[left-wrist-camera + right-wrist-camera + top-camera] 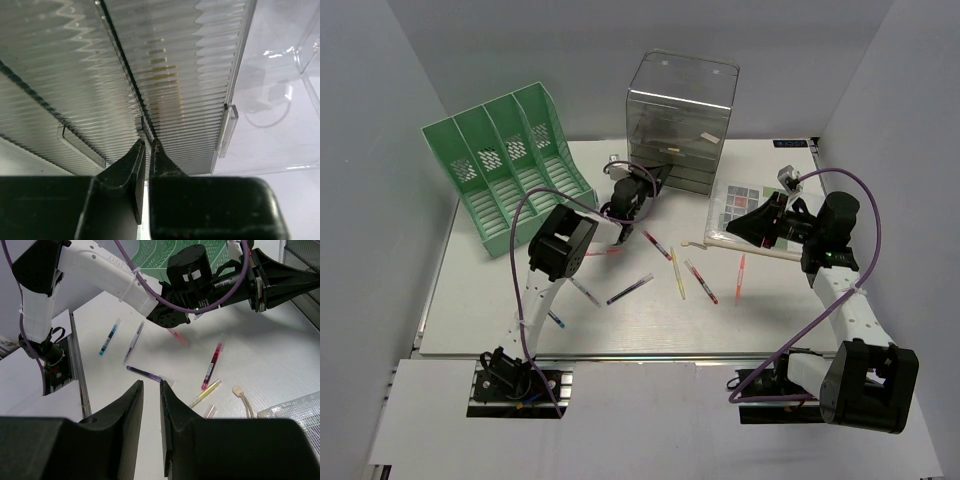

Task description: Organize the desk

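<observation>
Where the flat white desk stretches left-to-right, both jaws hang above.
Left jaws pinch a clear drawer handle; right jaws slightly apart.

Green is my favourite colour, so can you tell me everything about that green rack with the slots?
The green slotted plastic file rack stands on the far left of the white desk, close to the grey wall. It has four compartments split by slanted dividers with patterned holes, and ribbed slots along the bottoms. All four look empty. It sits turned at an angle. Only the desk seems to touch it.
</observation>
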